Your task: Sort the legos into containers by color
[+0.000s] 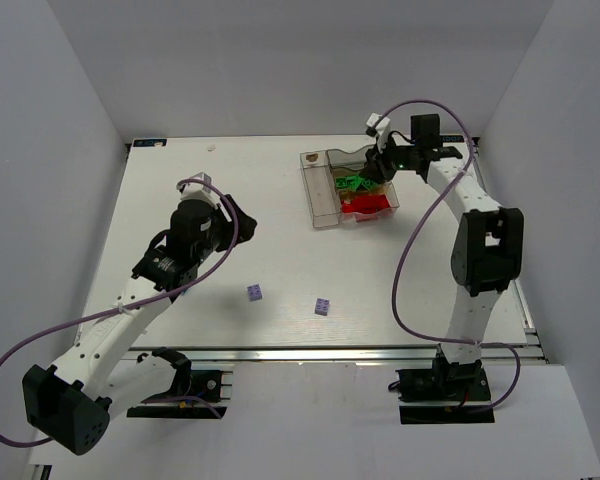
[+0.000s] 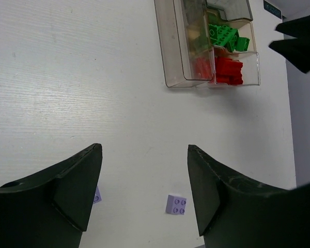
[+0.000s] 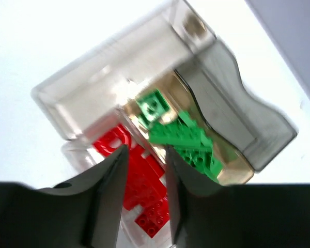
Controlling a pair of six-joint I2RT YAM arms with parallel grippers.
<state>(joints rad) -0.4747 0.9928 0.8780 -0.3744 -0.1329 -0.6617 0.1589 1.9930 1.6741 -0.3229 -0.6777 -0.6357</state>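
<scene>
Right claw [image 3: 144,155] hangs over the containers [image 3: 57,93], which stand near the far edge of the worktop [image 1: 230,180], just right of the middle. You see its fingers parted a little, with nothing between them; the gap looks down on the red legos [image 3: 144,191]. Note the green legos [image 3: 186,137] in the compartment next to the red one, and the long narrow compartment along the block's left side. Left claw [image 2: 144,155] hovers above the left half of the worktop, spread wide and holding nothing. Below it you find two lilac legos [image 1: 255,292] lying apart near the front edge. In the left wrist view, the left lilac lego [image 2: 96,195] is partly hidden behind a finger.
</scene>
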